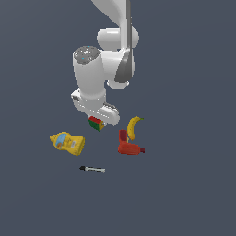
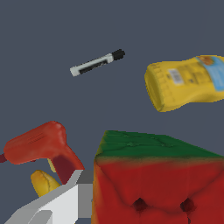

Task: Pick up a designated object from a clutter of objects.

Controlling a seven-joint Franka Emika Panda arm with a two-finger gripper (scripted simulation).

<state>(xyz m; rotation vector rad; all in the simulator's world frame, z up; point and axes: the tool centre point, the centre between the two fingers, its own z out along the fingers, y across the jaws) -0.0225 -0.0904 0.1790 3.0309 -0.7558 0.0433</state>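
While partly hidden, puzzle cube (image 1: 96, 123) sits directly beneath the hand (image 1: 102, 120).

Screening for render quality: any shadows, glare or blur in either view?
Exterior view: flat, even light, no cast shadows under the bottle or marker, no glare. Wrist view: the cube fills the near field with soft, smeared texture; the marker looks sharper.

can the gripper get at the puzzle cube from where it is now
Probably yes: the gripper hangs right at the puzzle cube, and the mustard bottle, banana and red drill lie apart from it.
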